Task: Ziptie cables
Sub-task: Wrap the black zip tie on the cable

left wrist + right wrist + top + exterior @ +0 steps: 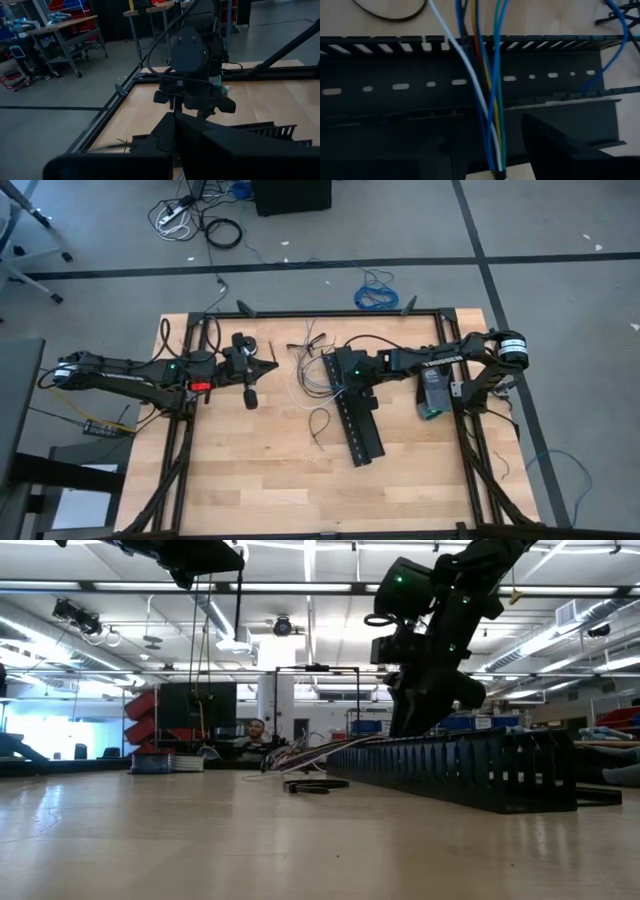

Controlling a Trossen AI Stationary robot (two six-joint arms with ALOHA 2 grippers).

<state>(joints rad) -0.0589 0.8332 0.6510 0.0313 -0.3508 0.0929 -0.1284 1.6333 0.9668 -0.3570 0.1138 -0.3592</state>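
Thin, multicoloured cables cross a black slotted duct, passing between the right gripper's open fingers. The left gripper hangs closed over bare wooden worktop.

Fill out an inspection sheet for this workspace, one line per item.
Surface: wooden tabletop inside a dark frame.
Job's things: cables run across the black slotted duct; a small dark loop on the wood, whether a ziptie not made out.
Grippers: left gripper shut, above the table; right gripper over the duct, wires between its fingers, not gripped.
Cables: blue coil and black coil on the floor.
Surroundings: benches, shelving, a person beyond the table.
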